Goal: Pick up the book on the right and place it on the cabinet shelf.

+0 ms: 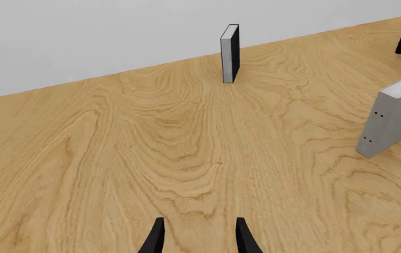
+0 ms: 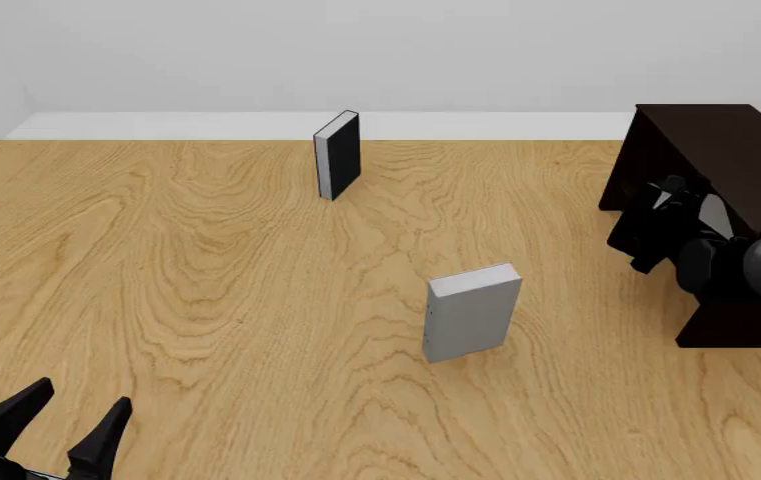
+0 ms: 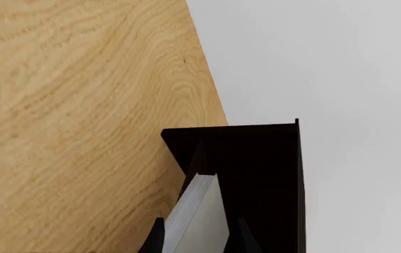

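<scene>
The book [image 3: 196, 216] is in your right hand [image 3: 194, 237], pinched between the two dark fingers, w/ its light-grey cover and pale edge running out ahead of the hand toward the cabinet [image 3: 256, 174]. That's from the right wrist view; in the front view the book itself is mostly hidden behind the arm, with just a pale grey sliver showing between the fingers. There your right hand [image 2: 667, 215] sits right at the open side of the cabinet [image 2: 727, 150], at the counter's right edge, so the book is at the mouth of the opening, prob. partly inside. Can't tell whether it's touching the cabinet shelf [image 3: 271, 211] yet; the interior's too dark to separate ledge from walls.

Why it's held like this: gripping one end leaves most of the slab free beyond the fingers, so you can slide it into the cabinet w/o the hand going deep into the box. Looks like the placing step, near the end of the task.

Your left hand [image 2: 47, 430] is parked low at the near left corner of the counter [image 2: 220, 300], fingers spread and holding nothing, well apart from everything, out of the way.

Two other books stand upright on the counter, neither being touched: the black book [image 2: 337, 155] toward the far side, and the chunkier grey book [image 2: 471, 312] mid-counter, btw the arms. Both are well clear of the cabinet.
</scene>
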{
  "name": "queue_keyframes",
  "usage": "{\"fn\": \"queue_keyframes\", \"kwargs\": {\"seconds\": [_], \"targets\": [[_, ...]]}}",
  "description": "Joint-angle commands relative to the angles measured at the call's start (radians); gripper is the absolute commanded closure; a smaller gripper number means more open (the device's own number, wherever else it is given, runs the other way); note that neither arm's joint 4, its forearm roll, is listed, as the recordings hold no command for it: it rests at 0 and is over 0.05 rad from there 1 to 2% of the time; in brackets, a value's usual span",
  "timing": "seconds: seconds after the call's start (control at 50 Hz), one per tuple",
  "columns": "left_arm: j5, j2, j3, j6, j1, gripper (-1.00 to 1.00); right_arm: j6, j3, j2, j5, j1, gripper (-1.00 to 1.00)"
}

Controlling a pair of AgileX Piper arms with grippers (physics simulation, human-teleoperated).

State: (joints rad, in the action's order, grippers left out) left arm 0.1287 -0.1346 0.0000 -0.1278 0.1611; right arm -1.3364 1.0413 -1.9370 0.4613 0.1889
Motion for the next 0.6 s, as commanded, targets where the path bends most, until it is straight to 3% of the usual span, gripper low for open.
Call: {"fn": "queue_keyframes", "kwargs": {"seconds": [0.02,0.6], "targets": [[0.017,0.025,0.000,0.000,0.008,-1.00,-0.001,-0.010,0.001,-0.005,0.060,-1.00],[0.006,0.012,0.000,0.002,0.013,-1.00,-0.005,-0.024,-0.001,-0.027,0.110,-1.00]]}}
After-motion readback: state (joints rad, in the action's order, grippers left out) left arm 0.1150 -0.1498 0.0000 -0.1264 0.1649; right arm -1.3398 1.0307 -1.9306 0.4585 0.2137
